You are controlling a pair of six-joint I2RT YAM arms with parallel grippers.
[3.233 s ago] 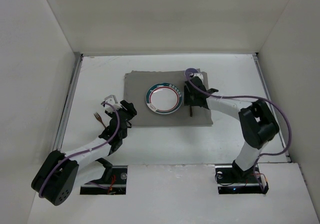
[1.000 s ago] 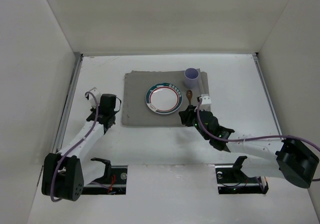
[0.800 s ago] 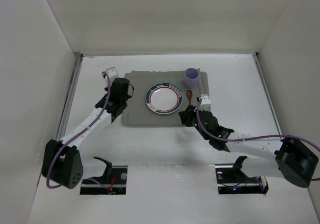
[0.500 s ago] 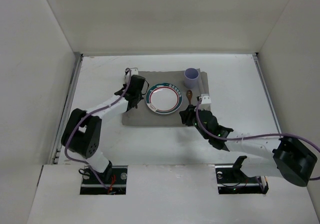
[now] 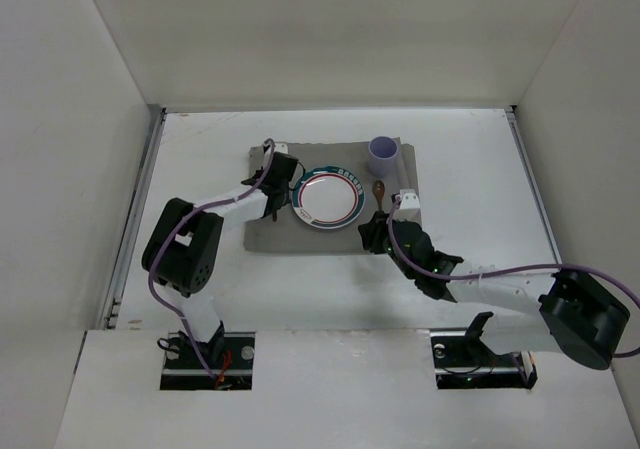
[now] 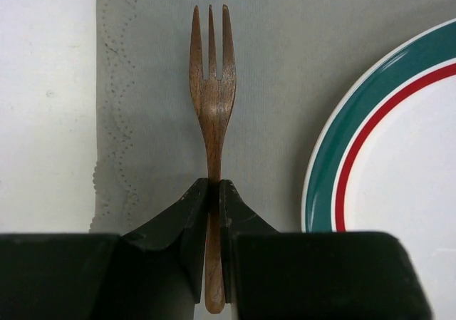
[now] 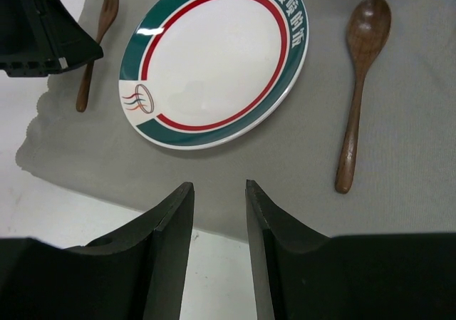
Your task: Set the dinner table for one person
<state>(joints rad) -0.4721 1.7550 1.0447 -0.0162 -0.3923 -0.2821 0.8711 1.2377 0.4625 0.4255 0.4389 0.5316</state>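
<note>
Left claw [image 6: 213,192] is clamped on the fork [image 6: 211,85] by its handle, tines ahead over the mat [image 6: 285,49], plate [image 6: 385,156] to its right. Probably light, stiff wood; mid-handle grips best. Right claw [image 7: 219,192] stands apart.

Grey mat [image 7: 399,120] holds plate [image 7: 214,56] between fork [image 7: 105,17] and spoon [image 7: 360,85]; end effector [image 7: 219,192] fingers parted

The large flat matte white dinner table [image 5: 480,159] lies level between white walls [image 5: 330,39], with thin metal rails [image 5: 135,219] along its left and right edges. Mid-table, toward the far side, a grey cloth mat [image 5: 330,239] carries a green-and-red-rimmed white plate [image 5: 327,197], a wooden fork [image 6: 211,99] on the left, and a wooden spoon [image 7: 360,85] and lilac cup [image 5: 383,152] on the right
</note>
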